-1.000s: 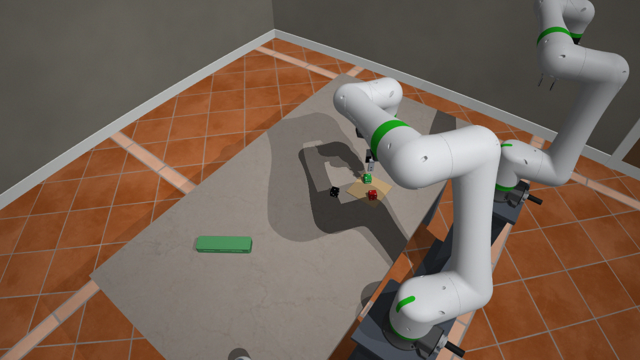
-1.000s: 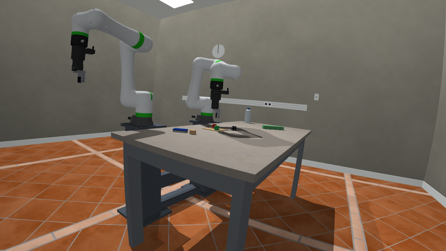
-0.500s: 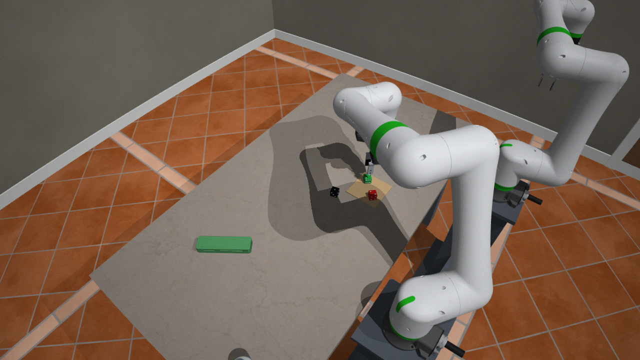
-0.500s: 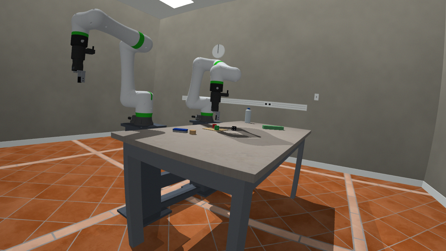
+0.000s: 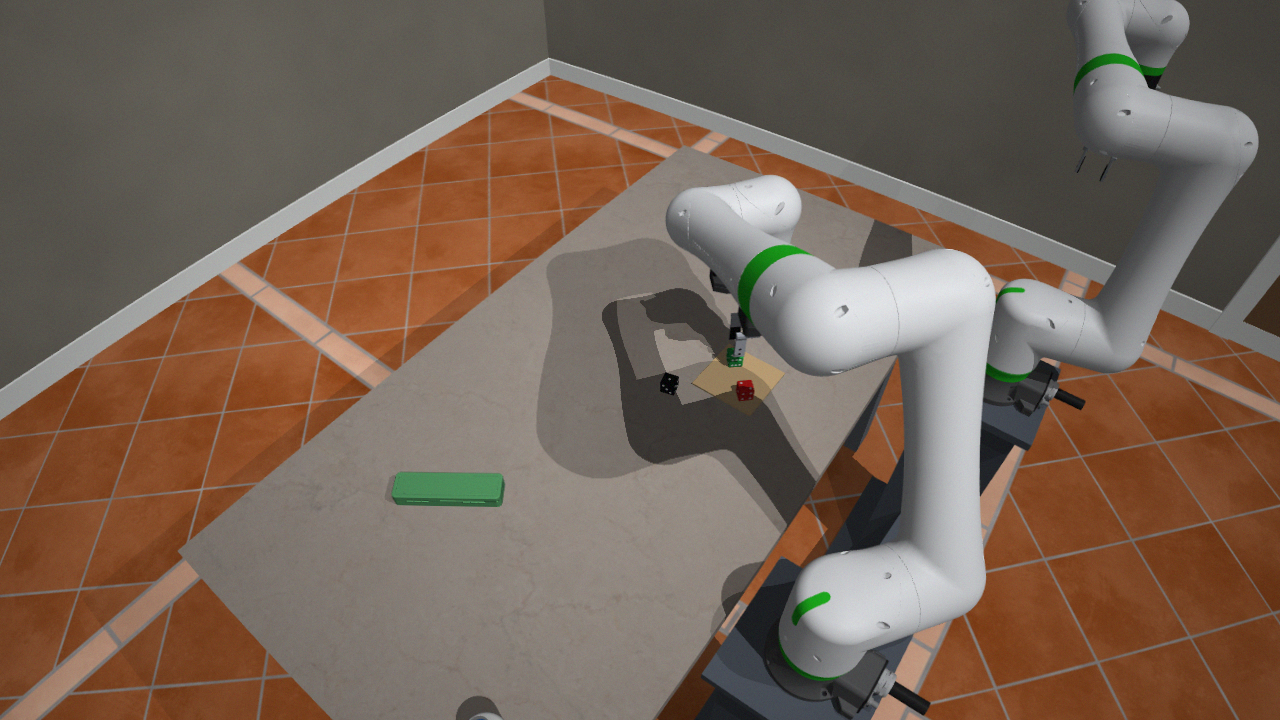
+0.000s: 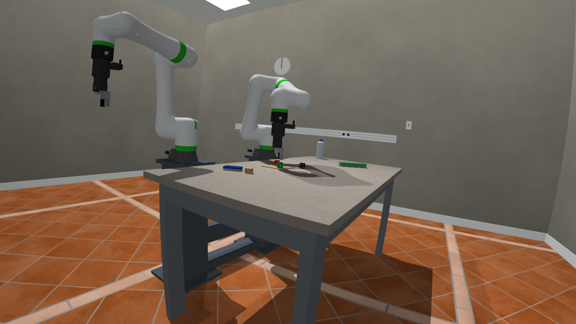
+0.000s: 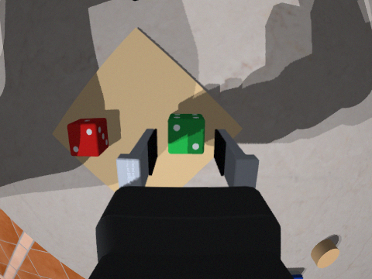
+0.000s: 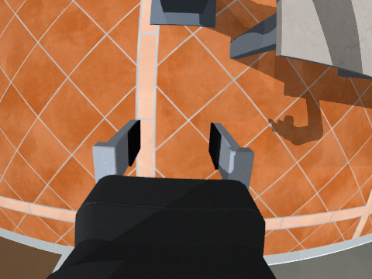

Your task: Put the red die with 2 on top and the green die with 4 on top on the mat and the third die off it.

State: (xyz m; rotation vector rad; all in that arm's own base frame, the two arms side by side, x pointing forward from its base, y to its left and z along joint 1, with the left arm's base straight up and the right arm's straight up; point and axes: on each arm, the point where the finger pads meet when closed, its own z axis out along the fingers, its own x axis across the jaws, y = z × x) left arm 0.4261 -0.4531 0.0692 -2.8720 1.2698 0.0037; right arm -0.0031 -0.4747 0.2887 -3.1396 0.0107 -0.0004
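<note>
The left wrist view puts the green die (image 5: 734, 359) (image 6: 280, 165) (image 7: 186, 136) between the spread fingers of the left gripper (image 5: 739, 344) (image 6: 280, 155) (image 7: 185, 142), which holds nothing; the top view shows it just below the fingertips. The cube has no long axis, so what counts is that two opposite side faces look square to the pads. It lies on the mat (image 5: 760, 371) (image 6: 267, 166) (image 7: 136, 77), toward the edge of the table (image 5: 537, 573) (image 6: 241, 189) (image 7: 291, 186) (image 8: 318, 31) beside the arm bases. It shows 2 upward, so a grasp and turn seem due. The red die (image 5: 744, 390) (image 6: 276, 162) (image 7: 88, 137), apparently 2 up, sits outside the fingers. The right gripper (image 5: 1093, 167) (image 6: 104, 99) (image 8: 174, 136), also open and unloaded, hangs beyond the table edge, much farther away.

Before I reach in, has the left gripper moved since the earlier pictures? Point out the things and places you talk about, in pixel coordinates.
Yes. In the exterior view, the left gripper (image 5: 738, 347) (image 6: 280, 156) (image 7: 185, 142) is lower, closer to the mat (image 5: 716, 385) (image 6: 288, 167) (image 7: 136, 77), which lies where it did.
</note>
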